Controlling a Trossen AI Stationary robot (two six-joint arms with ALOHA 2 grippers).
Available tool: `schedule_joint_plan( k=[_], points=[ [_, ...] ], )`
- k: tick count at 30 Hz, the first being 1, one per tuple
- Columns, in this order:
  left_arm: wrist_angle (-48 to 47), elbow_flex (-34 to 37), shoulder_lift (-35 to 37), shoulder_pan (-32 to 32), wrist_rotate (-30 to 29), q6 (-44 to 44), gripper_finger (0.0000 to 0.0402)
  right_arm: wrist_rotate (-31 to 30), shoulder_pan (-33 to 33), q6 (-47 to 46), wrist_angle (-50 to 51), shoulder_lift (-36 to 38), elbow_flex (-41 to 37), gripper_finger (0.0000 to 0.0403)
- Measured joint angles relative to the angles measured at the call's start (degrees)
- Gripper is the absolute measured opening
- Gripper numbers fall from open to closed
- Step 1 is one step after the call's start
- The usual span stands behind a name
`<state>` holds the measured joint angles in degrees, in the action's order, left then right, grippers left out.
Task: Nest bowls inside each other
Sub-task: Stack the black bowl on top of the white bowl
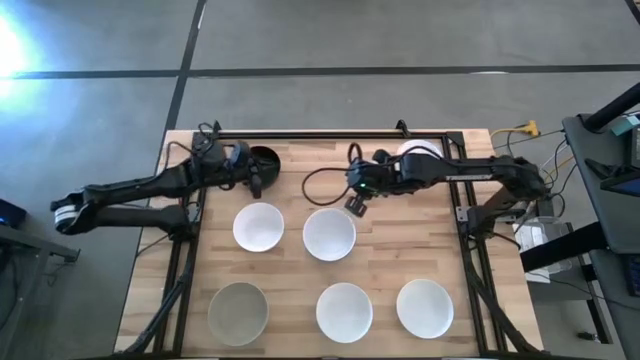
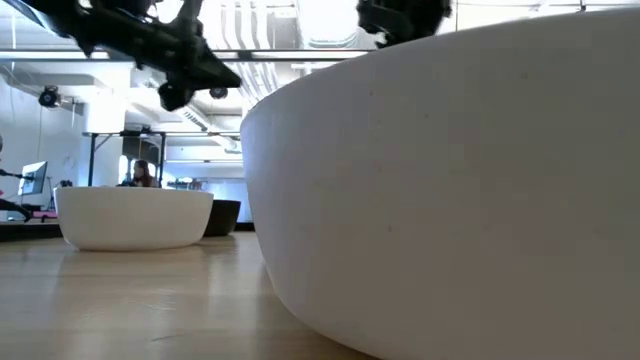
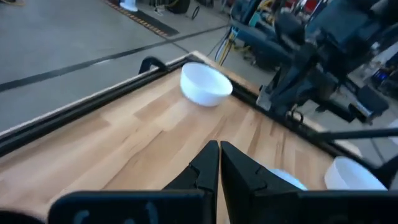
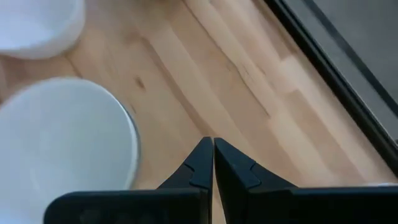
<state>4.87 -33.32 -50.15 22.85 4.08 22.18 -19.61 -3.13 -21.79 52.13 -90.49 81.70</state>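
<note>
In the high view seven bowls show on the wooden table. A black bowl [image 1: 264, 160] sits at the far left and a white bowl [image 1: 418, 152] at the far right, partly under my right arm. Two white bowls [image 1: 258, 227] [image 1: 329, 234] stand in the middle row. A grey bowl [image 1: 238, 312] and two white bowls [image 1: 344, 311] [image 1: 425, 307] stand in the near row. My left gripper [image 1: 255, 186] [image 3: 219, 149] hovers shut beside the black bowl. My right gripper [image 1: 355, 205] [image 4: 213, 146] hovers shut just beyond the middle white bowl [image 4: 62, 146]. All bowls rest on their bases.
A black metal frame [image 1: 330, 133] runs along the table's far edge, with side rails [image 1: 190, 250] [image 1: 468, 250]. A cable [image 1: 318, 178] loops above the wood by my right arm. In the low view one white bowl [image 2: 450, 180] fills the foreground. Bare wood lies between the rows.
</note>
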Motion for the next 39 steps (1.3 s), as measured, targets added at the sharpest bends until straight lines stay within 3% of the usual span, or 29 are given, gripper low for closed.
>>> schedule_joint_plan(
  k=[6, 12, 18, 23, 33, 39],
  points=[
    [17.0, -0.9, -8.2, 0.0, 0.2, 2.1, 0.0000, 6.8, -3.0, -0.5, -13.0, 9.9, -13.3, 0.0009],
    [17.1, -3.1, -11.5, 2.1, 0.2, 3.9, 0.0000, 18.3, -7.4, -0.2, -35.6, 19.0, -26.0, 0.0009],
    [-1.0, -7.1, -10.5, 7.8, -2.6, 3.1, 0.0000, 25.1, -12.3, -4.5, -51.7, 22.2, -35.6, 0.0009],
    [-15.9, -13.9, -9.3, 10.3, -4.0, -10.3, 0.0000, 29.1, -13.8, -5.5, -56.4, 21.9, -38.0, 0.0009],
    [-33.2, -22.7, -14.3, 17.6, -5.4, -7.9, 0.0000, 29.0, -15.8, -3.7, -60.0, 21.1, -38.0, 0.0009],
    [-34.5, -22.9, -19.5, 19.6, 1.3, -7.6, 0.0038, 28.8, -16.6, -3.7, -60.0, 21.1, -38.0, 0.0009]
  ],
)
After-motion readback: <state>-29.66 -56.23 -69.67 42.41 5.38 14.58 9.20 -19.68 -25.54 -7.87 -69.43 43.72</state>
